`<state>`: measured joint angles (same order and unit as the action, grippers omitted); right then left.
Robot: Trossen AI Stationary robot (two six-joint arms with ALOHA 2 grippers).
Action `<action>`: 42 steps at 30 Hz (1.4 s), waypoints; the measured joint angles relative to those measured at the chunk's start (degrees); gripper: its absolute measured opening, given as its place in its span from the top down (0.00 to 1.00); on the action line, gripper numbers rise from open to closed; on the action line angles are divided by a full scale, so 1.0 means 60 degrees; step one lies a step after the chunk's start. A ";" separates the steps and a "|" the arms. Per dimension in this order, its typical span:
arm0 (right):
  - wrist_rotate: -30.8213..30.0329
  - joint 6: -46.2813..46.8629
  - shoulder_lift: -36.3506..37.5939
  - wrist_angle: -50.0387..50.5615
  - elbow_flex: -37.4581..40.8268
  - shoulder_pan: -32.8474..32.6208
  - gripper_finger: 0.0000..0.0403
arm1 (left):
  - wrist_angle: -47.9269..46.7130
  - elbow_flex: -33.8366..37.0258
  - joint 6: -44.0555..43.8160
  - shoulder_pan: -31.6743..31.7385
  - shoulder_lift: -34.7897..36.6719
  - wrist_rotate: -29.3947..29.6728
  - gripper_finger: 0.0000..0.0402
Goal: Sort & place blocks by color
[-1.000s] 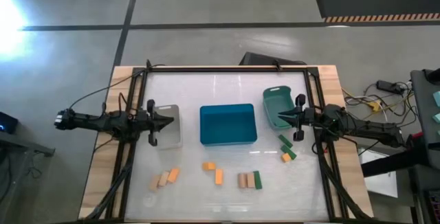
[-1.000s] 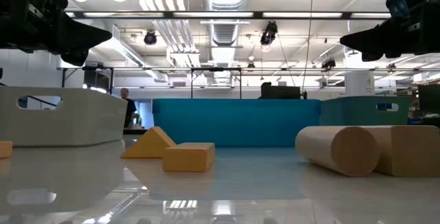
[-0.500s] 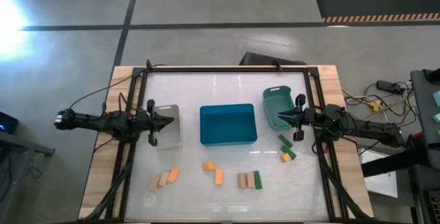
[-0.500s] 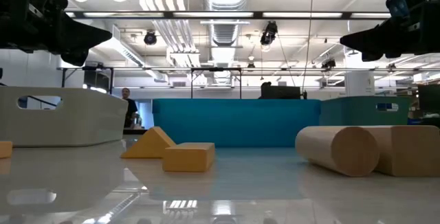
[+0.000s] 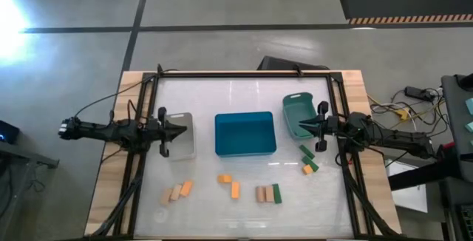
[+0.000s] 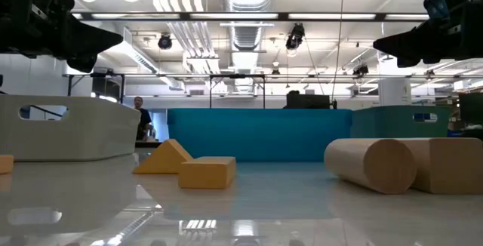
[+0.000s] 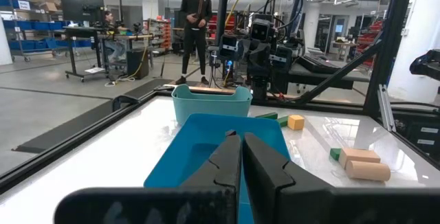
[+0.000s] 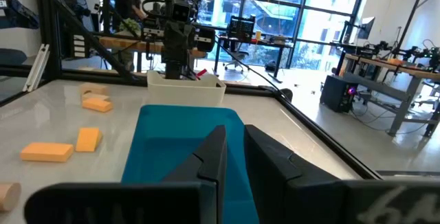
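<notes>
Small blocks lie flat on the near half of the white table. Two tan ones and an orange one (image 5: pixel 187 187) sit at the left. Two orange blocks (image 5: pixel 230 185) lie in the middle, with a tan pair (image 5: pixel 261 194) and a green block (image 5: pixel 276 193) beside them. Two green blocks (image 5: pixel 308 157) and an orange one (image 5: pixel 307 170) lie at the right. My left gripper (image 5: pixel 183 130) (image 7: pixel 242 145) hangs shut, above the grey-white bin (image 5: pixel 181 134). My right gripper (image 5: pixel 301 127) (image 8: pixel 234 141) hangs shut, showing only a narrow slit, over the teal bin (image 5: pixel 298 115). Both point at the blue bin (image 5: pixel 245 134).
The three bins stand in a row across the table's middle, blue in the centre. A dark frame (image 5: pixel 244 72) runs round the table's edges. The low view shows an orange wedge (image 6: pixel 167 158), an orange block (image 6: pixel 207 173) and a tan cylinder (image 6: pixel 370 164). People stand in the room beyond.
</notes>
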<state>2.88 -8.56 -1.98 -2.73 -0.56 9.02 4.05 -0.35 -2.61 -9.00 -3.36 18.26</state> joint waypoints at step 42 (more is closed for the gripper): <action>0.0003 0.2679 0.0000 -0.1310 0.0000 0.0002 0.89 | 0.5227 -0.0460 -0.2767 -0.0008 -0.0851 -0.0045 1.00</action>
<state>2.90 7.52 -1.98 -10.59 -0.56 9.03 35.42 -3.11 -19.21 -9.05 -8.46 17.98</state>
